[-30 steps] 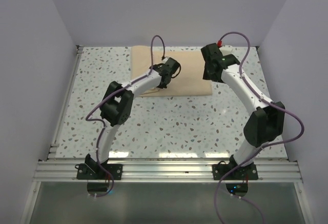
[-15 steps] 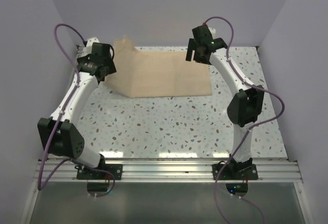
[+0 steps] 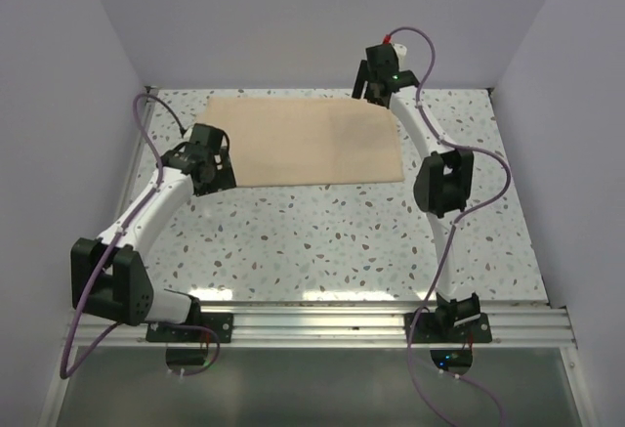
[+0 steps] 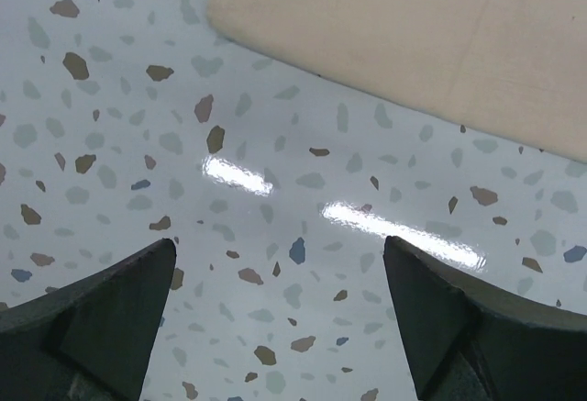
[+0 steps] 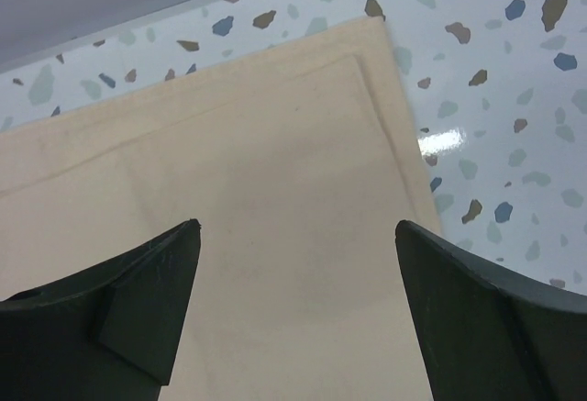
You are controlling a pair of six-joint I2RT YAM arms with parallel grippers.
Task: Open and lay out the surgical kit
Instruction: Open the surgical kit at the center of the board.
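Observation:
The surgical kit shows as a tan cloth wrap [image 3: 303,144] lying flat and spread wide across the far middle of the table. My left gripper [image 3: 205,156] hangs just off the wrap's near-left corner. In the left wrist view it [image 4: 280,243] is open over bare tabletop, with the cloth's corner [image 4: 413,34] ahead of it. My right gripper [image 3: 371,83] stands over the wrap's far-right part. The right wrist view shows it [image 5: 298,227] open above the cloth [image 5: 275,144], nothing between its fingers.
The speckled white table [image 3: 342,241] is boxed in by pale walls at the back and both sides. An aluminium rail [image 3: 312,324] with both arm bases runs along the near edge. Purple cables loop off both arms.
My left gripper carried a flap of the cloth out to the far left, let it go and opened. The wrap now lies flat and wider. My right gripper moved toward the back edge.

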